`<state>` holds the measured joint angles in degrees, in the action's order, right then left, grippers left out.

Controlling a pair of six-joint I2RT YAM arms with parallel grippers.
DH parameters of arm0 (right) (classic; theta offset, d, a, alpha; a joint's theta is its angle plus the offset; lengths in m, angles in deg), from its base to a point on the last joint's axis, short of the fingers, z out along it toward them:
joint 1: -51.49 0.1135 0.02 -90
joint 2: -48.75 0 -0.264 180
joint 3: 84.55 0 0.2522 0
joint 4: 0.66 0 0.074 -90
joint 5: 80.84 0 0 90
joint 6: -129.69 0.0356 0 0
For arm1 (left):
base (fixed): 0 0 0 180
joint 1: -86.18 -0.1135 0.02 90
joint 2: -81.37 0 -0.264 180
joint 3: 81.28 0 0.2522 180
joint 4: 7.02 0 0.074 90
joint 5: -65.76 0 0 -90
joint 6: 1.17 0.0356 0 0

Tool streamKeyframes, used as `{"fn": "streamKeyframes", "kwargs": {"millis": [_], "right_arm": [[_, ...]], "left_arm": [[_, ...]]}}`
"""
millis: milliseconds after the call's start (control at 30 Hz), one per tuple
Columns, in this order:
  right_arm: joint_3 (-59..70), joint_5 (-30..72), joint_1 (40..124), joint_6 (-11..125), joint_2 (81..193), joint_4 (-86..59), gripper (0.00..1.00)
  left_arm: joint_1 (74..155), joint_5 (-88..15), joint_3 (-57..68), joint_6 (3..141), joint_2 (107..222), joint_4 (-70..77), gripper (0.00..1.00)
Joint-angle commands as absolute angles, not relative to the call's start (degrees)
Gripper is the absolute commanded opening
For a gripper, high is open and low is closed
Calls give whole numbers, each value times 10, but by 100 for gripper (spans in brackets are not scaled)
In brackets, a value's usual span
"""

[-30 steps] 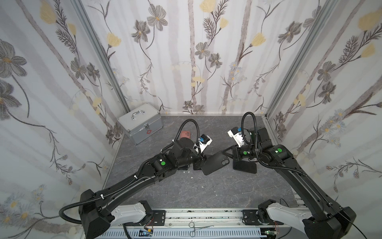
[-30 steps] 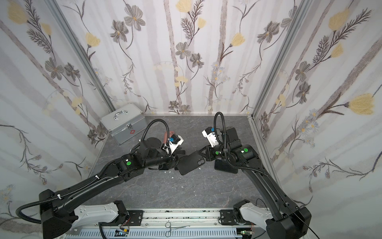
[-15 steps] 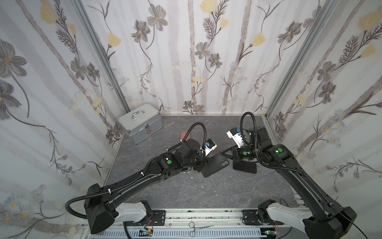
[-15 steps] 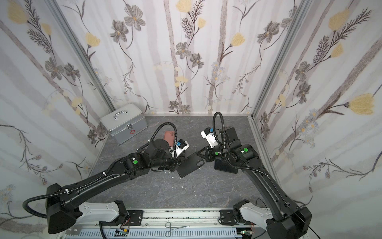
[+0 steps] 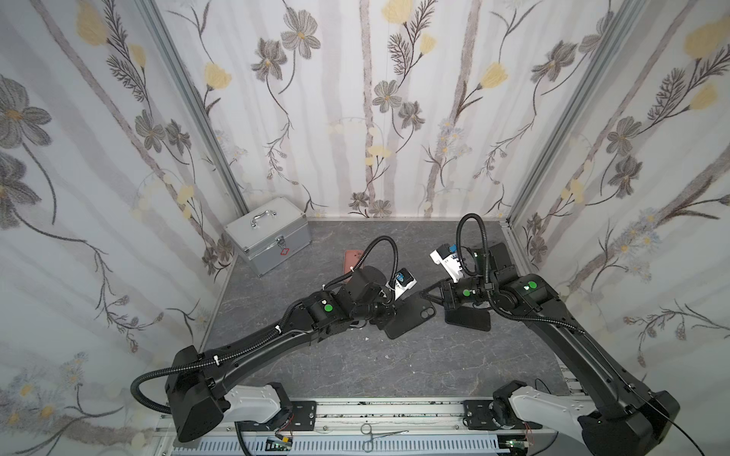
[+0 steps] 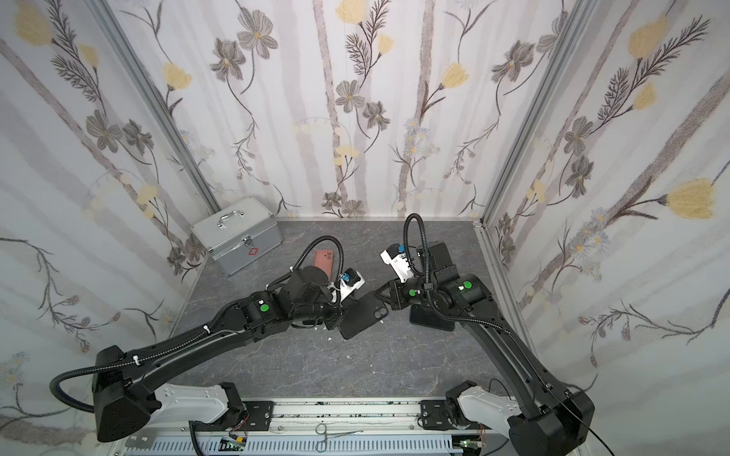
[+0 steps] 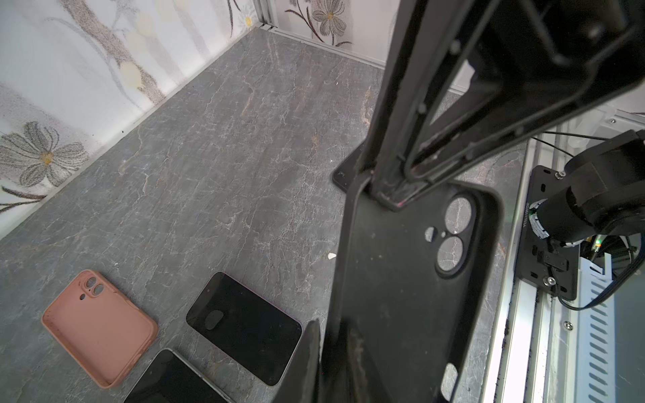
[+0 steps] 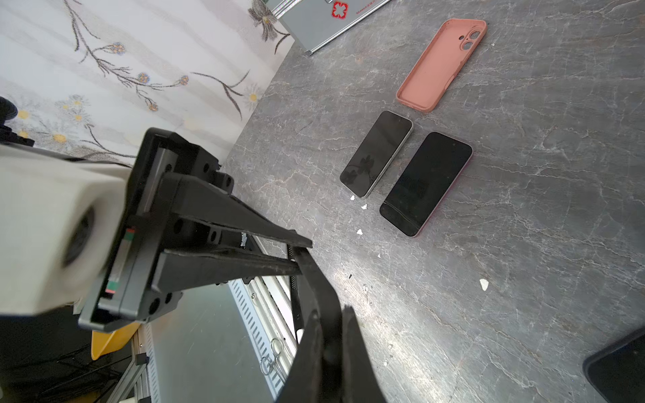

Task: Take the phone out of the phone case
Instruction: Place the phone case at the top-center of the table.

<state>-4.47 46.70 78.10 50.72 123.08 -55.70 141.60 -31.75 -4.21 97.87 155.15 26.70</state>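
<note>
Right hand [image 7: 392, 195] pinches the camera end of the empty black silicone phone case [image 7: 401, 296]. Left hand [image 8: 301, 256] sits narrow on its opposite edge. Dark flat phone [image 5: 468, 319] lies on the grey marbled surface [image 5: 395, 367] beneath the right arm. Extraction judged complete. Next move: set the case down clear of the phone.

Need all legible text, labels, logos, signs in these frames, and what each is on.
On the silver metal carry case: a red cross-shaped emblem, a sign without words.
Red print beside that emblem: too blurred to read.
White print on the black motor housing by the rail: too small to read.
No print visible on the black phone case, pink phone case, two bare phones.
</note>
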Motion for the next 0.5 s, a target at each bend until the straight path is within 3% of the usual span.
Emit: {"fn": "streamKeyframes", "kwargs": {"millis": [0,233,467], "right_arm": [[-40,487,783,499,1234,-538,0],[-44,485,785,501,1236,-533,0],[-43,478,785,510,1235,-522,0]], "left_arm": [[1417,-314,-38,984,1555,267,13],[1417,-318,-35,983,1552,265,0],[1417,-316,-35,978,1551,266,0]]}}
